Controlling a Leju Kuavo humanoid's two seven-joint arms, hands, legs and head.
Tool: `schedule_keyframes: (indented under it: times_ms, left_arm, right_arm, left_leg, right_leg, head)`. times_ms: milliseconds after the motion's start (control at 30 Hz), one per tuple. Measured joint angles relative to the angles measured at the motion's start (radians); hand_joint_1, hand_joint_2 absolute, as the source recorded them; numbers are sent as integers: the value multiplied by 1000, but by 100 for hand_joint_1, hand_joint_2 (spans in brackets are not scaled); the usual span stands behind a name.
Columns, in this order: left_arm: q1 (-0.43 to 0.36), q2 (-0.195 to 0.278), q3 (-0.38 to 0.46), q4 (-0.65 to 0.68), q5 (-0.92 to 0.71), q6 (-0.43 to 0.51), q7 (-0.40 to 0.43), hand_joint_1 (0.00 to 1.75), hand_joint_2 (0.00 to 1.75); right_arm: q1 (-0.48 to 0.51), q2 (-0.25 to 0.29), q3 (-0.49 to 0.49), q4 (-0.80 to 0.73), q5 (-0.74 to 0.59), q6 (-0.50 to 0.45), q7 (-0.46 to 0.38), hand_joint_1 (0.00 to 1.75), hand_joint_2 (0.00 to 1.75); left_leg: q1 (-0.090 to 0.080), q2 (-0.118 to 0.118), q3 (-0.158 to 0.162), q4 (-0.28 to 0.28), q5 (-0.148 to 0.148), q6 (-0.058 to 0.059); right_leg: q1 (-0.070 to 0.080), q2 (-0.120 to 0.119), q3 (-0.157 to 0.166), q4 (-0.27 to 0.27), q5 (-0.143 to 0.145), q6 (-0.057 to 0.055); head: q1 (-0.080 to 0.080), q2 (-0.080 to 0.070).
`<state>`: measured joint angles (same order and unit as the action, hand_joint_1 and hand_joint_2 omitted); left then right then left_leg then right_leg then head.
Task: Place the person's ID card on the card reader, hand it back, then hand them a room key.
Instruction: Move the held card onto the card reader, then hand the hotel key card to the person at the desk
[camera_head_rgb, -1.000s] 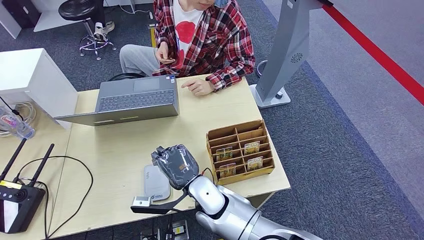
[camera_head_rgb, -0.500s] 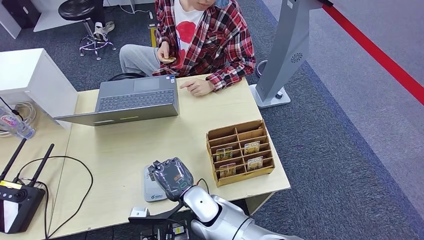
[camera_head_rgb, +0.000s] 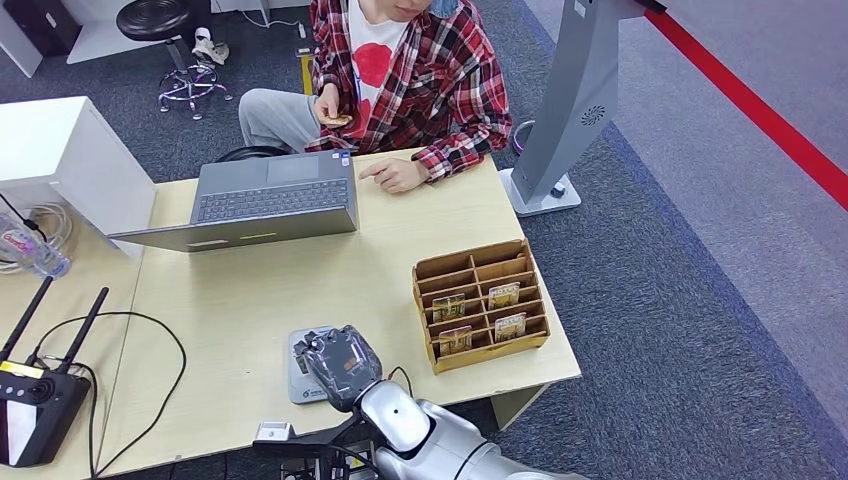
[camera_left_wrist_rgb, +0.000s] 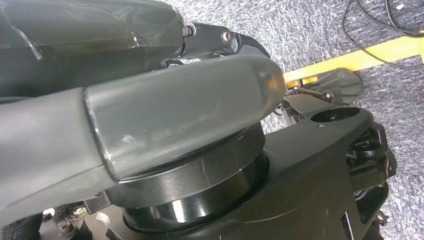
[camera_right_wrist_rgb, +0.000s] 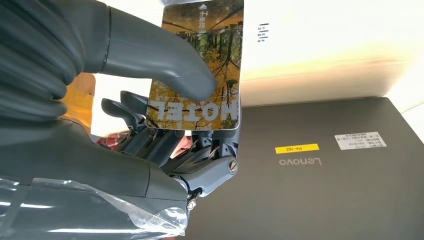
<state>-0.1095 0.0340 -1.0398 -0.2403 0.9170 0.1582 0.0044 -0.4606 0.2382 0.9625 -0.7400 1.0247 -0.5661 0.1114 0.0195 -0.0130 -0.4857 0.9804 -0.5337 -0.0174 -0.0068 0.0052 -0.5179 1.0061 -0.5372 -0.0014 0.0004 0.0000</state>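
My right hand (camera_head_rgb: 340, 362) low over the grey card reader (camera_head_rgb: 303, 372), thumb pinching a room key (camera_right_wrist_rgb: 202, 65) with yellow trees and the word HOTEL, light wood counter (camera_head_rgb: 380, 250), grey laptop (camera_head_rgb: 262, 200), brown key box (camera_head_rgb: 480, 303), grey carpet (camera_head_rgb: 680, 300), my left hand (camera_left_wrist_rgb: 140, 115) hanging, I cannot tell its grasp

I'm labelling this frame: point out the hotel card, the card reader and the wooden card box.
hotel card (camera_right_wrist_rgb: 200, 70), right wrist view, its printed face.
card reader (camera_head_rgb: 300, 375), head view, its bare left part.
wooden card box (camera_head_rgb: 490, 351), head view, its front wall.
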Motion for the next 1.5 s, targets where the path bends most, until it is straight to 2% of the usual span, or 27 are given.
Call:
schedule_keyframes:
  times_ms: [1133, 1300, 1500]
  left_arm:
    - [0, 1, -2, 0, -10, -3, 0, 0, 0]
    - [0, 1, -2, 0, -13, -3, 0, 0, 0]
    - [0, 0, -3, 0, -19, -2, 1, 0, 0]
  right_arm:
    - [-33, 24, 0, 86, 3, -49, 4, 175, 175]
    - [-37, 24, -5, 94, 47, -115, 21, 175, 175]
    - [-38, 25, -50, 89, 140, -125, 11, 175, 175]
  left_leg:
    - [0, 0, 0, 0, 0, 0]
    - [0, 0, 0, 0, 0, 0]
    - [0, 0, 0, 0, 0, 0]
  right_leg:
    - [0, 0, 0, 0, 0, 0]
    - [0, 0, 0, 0, 0, 0]
    - [0, 1, 0, 0, 0, 0]
  head:
    - [0, 0]
    - [0, 0]
    - [0, 0]
